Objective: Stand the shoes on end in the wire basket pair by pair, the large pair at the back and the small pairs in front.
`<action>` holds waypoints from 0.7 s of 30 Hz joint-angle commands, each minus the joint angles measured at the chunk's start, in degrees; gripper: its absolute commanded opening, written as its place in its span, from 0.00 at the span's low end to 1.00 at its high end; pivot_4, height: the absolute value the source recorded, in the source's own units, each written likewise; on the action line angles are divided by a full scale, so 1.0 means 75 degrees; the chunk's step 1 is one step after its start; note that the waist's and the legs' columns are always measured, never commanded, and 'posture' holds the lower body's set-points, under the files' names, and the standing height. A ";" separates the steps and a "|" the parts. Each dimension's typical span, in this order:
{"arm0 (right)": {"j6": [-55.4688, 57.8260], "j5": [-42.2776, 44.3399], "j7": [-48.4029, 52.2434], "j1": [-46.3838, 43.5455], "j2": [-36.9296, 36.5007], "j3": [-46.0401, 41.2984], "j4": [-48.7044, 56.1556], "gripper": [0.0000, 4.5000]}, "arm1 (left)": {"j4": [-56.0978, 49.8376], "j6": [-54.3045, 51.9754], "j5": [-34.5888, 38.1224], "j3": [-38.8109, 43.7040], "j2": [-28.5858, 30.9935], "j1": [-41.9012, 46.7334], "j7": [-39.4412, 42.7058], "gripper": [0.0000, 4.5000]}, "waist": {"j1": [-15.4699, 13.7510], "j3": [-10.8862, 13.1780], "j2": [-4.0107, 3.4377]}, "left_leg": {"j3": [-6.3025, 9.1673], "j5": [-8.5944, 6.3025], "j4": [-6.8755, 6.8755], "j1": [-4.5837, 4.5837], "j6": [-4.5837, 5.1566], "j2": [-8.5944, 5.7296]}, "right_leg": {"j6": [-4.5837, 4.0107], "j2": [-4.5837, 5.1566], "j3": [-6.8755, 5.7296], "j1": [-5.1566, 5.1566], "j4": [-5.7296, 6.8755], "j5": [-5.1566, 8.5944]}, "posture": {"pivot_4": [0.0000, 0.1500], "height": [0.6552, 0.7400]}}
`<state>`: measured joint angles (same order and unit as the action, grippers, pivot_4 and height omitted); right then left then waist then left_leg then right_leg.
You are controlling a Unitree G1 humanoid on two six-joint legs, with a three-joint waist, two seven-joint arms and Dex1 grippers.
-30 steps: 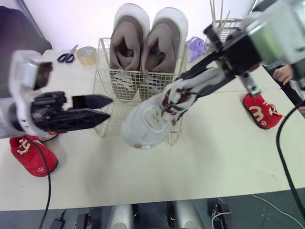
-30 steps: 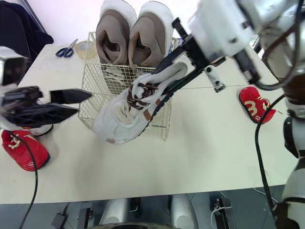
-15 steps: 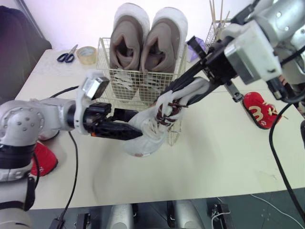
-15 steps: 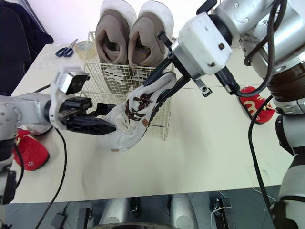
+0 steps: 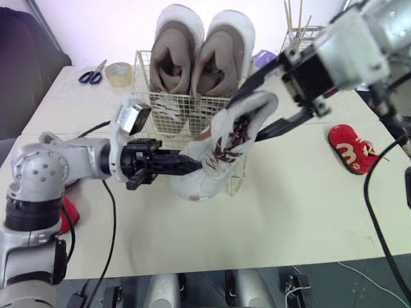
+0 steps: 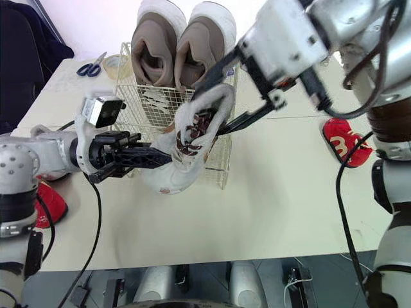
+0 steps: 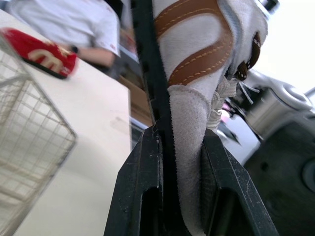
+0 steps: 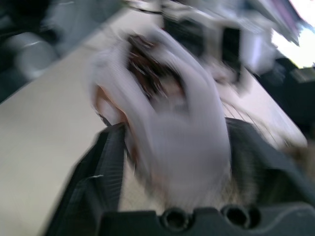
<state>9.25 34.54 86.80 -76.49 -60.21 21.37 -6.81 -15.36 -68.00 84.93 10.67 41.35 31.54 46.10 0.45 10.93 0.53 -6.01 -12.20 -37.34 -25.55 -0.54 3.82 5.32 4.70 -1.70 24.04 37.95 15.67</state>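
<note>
Left eye view has the white shoe (image 5: 218,151) tilted toe-down at the wire basket's (image 5: 144,106) front edge, the left gripper (image 5: 186,163) clamped on its side and the right gripper (image 5: 257,106) around its heel, hold unclear, seemingly steadying it to stand before the large pair (image 5: 202,54).

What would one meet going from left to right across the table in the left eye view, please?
Scissors → roll of tape → wire basket → red shoe on the robot's right.
</note>
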 commanded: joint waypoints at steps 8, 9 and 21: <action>0.5993 0.7413 -0.5556 0.5081 0.0768 -0.4789 0.2106 0.96 | -0.1020 0.1712 0.1876 0.1092 -0.0789 -0.1122 -0.2174 0.11 | 0.0056 -0.0004 0.0019 | 0.0028 0.0000 0.0000 0.0046 0.0003 0.0002 | -0.0008 0.0003 -0.0005 -0.0062 -0.0004 0.0001 | 1.00 1.00; 0.5999 0.7941 -0.6124 0.5380 0.1044 -0.4805 0.2385 0.96 | -0.1009 0.1775 0.1876 0.1057 -0.0833 -0.1093 -0.2194 0.11 | 0.0049 -0.0005 0.0021 | 0.0030 0.0000 0.0006 0.0052 0.0003 0.0002 | -0.0007 -0.0002 -0.0006 -0.0067 -0.0004 0.0000 | 1.00 1.00; 0.5888 0.8998 -0.8656 0.5280 0.2669 -0.4113 0.3451 0.96 | -0.0706 0.1829 0.1453 0.0515 -0.0910 -0.0677 -0.1677 0.11 | 0.0018 -0.0008 0.0023 | 0.0017 0.0000 -0.0011 0.0033 0.0005 -0.0009 | -0.0003 -0.0016 -0.0014 -0.0067 -0.0016 0.0000 | 1.00 1.00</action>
<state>54.14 100.34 22.72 -35.33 -40.29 -8.66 17.20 -19.83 -55.41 96.25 14.27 34.66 25.71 32.46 0.59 10.87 0.70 -5.88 -12.20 -37.42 -25.31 -0.50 3.75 5.30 4.58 -1.80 23.54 37.82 15.67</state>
